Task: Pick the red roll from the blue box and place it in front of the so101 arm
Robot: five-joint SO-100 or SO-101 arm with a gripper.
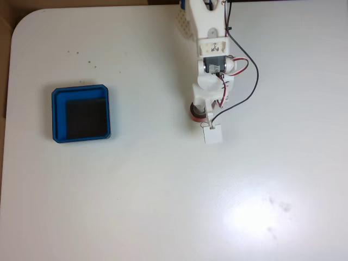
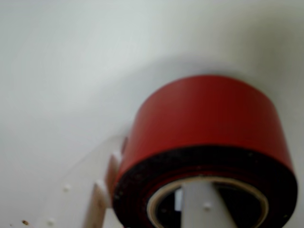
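Far off to the left of the claw in the fixed view sits the blue box (image 1: 81,114), black floor bare, flat on the white table (image 1: 163,190). Further right, the so101 arm (image 1: 212,49) reaches down from the top edge, wires looping along its right side. At its tip the claw (image 1: 200,113) is clamped on the red roll (image 1: 196,113), a sliver of red peeking out on the left under the white fingers. From the wrist view, the red roll (image 2: 204,142) sits right up close: one white finger (image 2: 206,206) passes through its pale core, the other finger (image 2: 102,199) presses outside on the left. Roll well apart from the box.
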